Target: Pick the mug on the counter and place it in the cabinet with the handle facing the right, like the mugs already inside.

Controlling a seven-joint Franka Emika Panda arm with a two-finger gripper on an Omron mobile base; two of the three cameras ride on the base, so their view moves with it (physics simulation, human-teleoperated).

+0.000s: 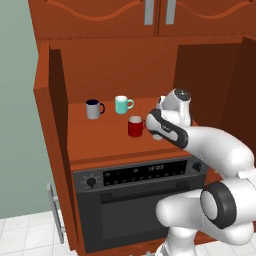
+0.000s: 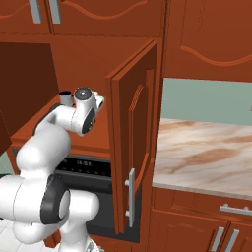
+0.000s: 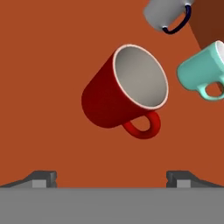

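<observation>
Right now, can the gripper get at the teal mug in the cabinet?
Probably yes: the open gripper hangs above the red mug, and the teal mug stands apart behind it, nothing covering it.

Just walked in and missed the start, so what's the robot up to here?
The white arm is reaching into the open wooden cabinet above the oven. The red mug stands upright on the shelf, in front of the grey mug and teal mug. The gripper is open with its fingers clear of the red mug, holding nothing. In the left base view the red mug's handle points right, like the others'.
</observation>
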